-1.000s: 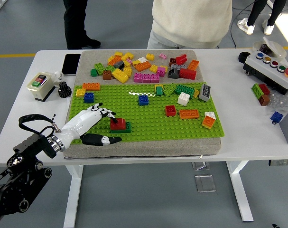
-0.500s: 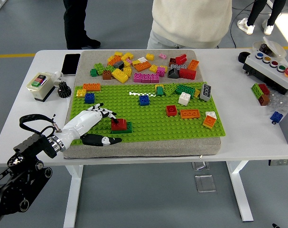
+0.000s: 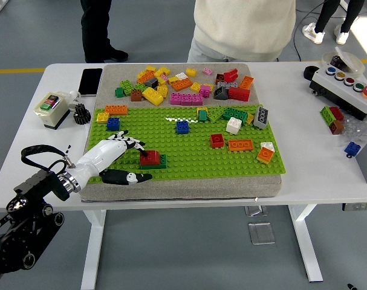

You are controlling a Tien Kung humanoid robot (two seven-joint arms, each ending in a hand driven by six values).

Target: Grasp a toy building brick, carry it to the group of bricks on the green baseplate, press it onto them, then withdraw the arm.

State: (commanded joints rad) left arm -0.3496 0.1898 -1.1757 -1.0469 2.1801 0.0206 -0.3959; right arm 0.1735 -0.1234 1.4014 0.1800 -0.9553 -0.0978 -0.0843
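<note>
The green baseplate (image 3: 189,151) lies on a grey mat in the middle of the table. A red brick (image 3: 150,157) sits on a dark green brick (image 3: 161,162) at the plate's front left. My left hand (image 3: 136,161), white and black, rests low just left of that stack, fingers (image 3: 130,143) spread behind it and thumb (image 3: 135,177) in front; it holds nothing. Other bricks stand on the plate: blue (image 3: 182,127), red (image 3: 217,140), orange (image 3: 240,145), white (image 3: 234,125). The right arm is out of view.
A pile of loose bricks (image 3: 183,84) lies on the mat behind the plate. A switch box (image 3: 51,109) and phone (image 3: 90,81) sit at the left, a button box (image 3: 346,84) and a few bricks (image 3: 333,118) at the right. A person (image 3: 243,27) stands at the far side.
My left hand and forearm have slid slightly back to the left, away from the red brick. The red and green stack stays in place.
</note>
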